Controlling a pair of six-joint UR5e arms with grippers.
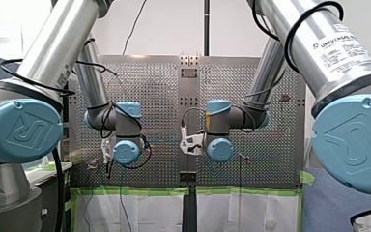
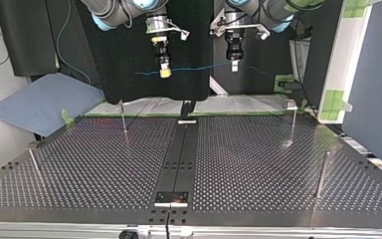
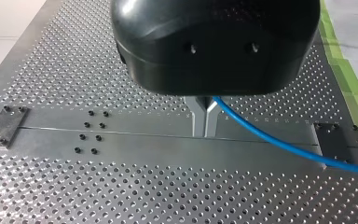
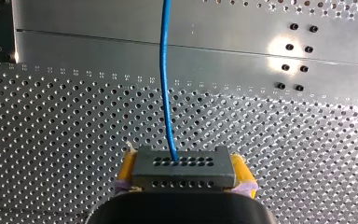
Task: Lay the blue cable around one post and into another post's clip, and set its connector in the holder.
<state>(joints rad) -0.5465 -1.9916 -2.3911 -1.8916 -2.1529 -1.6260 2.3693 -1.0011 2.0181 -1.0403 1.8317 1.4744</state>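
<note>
The blue cable (image 2: pixel 199 68) hangs in the air between the 2 grippers, well above the far edge of the perforated surface (image 2: pixel 104 164). It is nearly straight, with its long axis running across the top view.

My right gripper (image 2: pixel 164 72) is clamped on the connector (image 4: pixel 182 168). In the right wrist view the yellow pads (image 4: pixel 127 170) press on both ends of the grey block, and the cable leaves its face straight ahead.

My left gripper (image 2: pixel 234 66) pinches the cable itself. Its metal fingers (image 3: pixel 199 116) are closed on it and the line trails off to one side.

Nothing is routed: the posts on the surface stand bare. The headed post (image 2: pixel 293 122) at the top view's right lies below my left gripper and nearest to it. The thin post (image 2: pixel 123 117) at the left lies nearest my right gripper.

The coming move likely calls for lowering the span so that it passes behind 1 post. I cannot tell which fixture is the holder.
</note>
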